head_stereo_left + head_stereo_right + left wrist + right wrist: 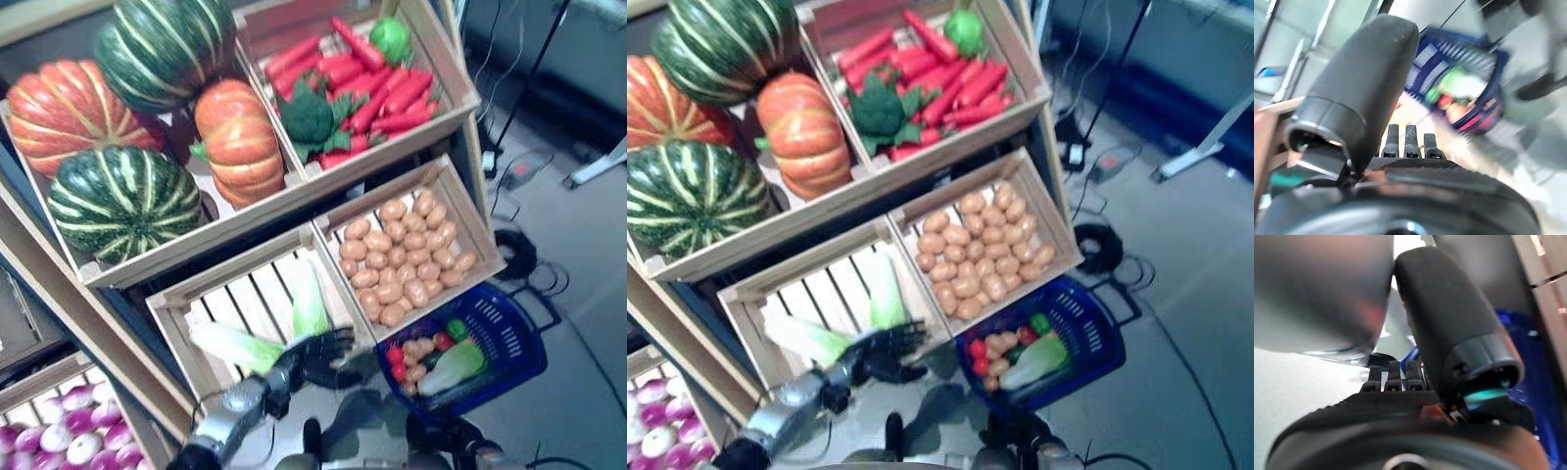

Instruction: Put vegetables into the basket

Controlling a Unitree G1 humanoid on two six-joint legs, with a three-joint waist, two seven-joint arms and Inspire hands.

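A slatted wooden crate [220,299] holds two pale green cabbages, one upright [309,299] and one lying near the front [235,345]. My left hand [318,357] hovers at the crate's front edge just right of the lying cabbage, fingers straight and holding nothing; its thumb [1366,83] fills the left wrist view. The blue basket [519,333] hangs low at the right with potatoes, tomatoes, a green pepper and a cabbage [453,364] in it. My right hand [1449,318] shows at the bottom of both eye views, fingers straight, beside the basket [1542,382].
A crate of potatoes [402,259] sits right of the cabbage crate, above the basket. On the upper shelf are pumpkins [127,127] and a crate of carrots with broccoli [353,78]. A bin of purple onions [59,431] is at lower left.
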